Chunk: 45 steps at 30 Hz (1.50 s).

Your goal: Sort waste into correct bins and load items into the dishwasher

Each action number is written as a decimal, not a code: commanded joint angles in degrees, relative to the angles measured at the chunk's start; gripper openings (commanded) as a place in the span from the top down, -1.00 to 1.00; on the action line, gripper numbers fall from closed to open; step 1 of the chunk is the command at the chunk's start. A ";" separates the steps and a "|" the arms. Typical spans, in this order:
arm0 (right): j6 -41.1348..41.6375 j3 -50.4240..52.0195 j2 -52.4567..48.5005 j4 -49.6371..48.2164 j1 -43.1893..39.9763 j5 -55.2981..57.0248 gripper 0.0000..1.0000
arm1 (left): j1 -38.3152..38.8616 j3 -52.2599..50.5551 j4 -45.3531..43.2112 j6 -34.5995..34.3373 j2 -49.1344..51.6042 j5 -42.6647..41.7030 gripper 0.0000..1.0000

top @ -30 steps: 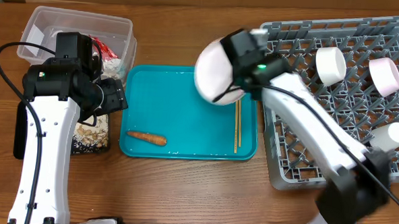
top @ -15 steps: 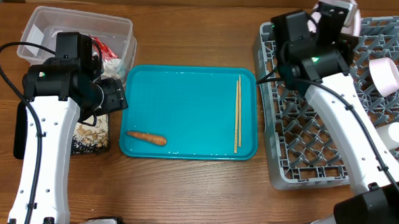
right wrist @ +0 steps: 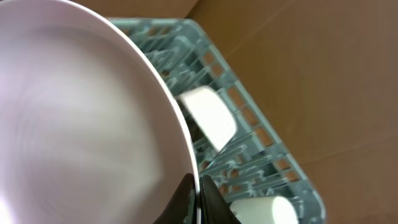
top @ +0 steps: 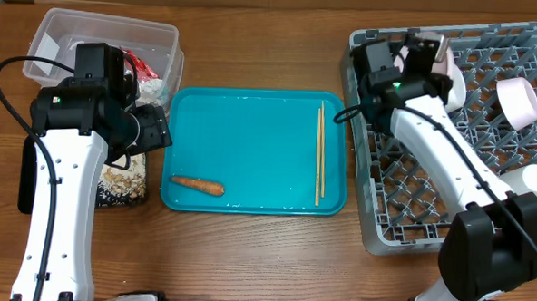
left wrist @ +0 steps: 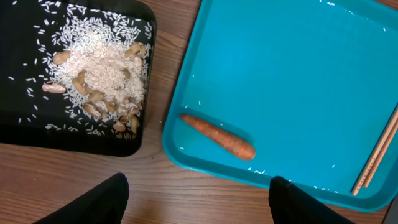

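At far left on the tabletop point(top: 246, 249), clear tub point(top: 60, 28) with red wrapper point(top: 145, 68) and white tissue point(top: 153, 91) at its right end, partly hidden by the arm. Just in front of it, black tray point(left wrist: 25, 124) heaped with rice and beige scraps point(left wrist: 99, 74). Left fingers point(left wrist: 109, 202) released and spread wide, grasping nothing, hovering over bare wood between black tray and teal tray point(left wrist: 298, 62). On teal tray, carrot point(left wrist: 219, 138) lying near the front-left corner and chopsticks point(top: 320, 153) side by side along the right edge. At right, grey rack point(top: 401, 224). Right fingers point(right wrist: 185, 202) clenched on the rim of the plate point(right wrist: 81, 118), held on edge over the rack's back-left corner; contact with the pegs impossible to tell. Farther right in the rack, white bowl point(top: 448, 86), pink bowl point(top: 517, 101) and cup point(top: 530, 180), each tipped on its side.
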<state>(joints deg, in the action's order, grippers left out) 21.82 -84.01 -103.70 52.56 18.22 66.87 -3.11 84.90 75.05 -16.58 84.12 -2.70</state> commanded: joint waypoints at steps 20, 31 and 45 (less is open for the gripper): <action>1.38 1.33 0.83 1.33 12.46 -10.38 -0.56 | -0.24 1.07 -0.22 -0.37 -0.52 0.72 -0.50; -5.99 -0.02 11.02 -0.46 12.41 -50.49 -0.80 | -0.24 1.07 -0.28 -0.37 -0.52 0.28 -0.50; 0.57 1.53 0.11 -0.31 12.96 -71.78 -0.54 | -0.24 1.07 -0.26 -0.39 -0.52 0.13 -0.51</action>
<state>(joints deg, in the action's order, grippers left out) 19.53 -82.96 -99.37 52.25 30.89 -0.71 -3.11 84.90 75.00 -16.60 84.12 -2.72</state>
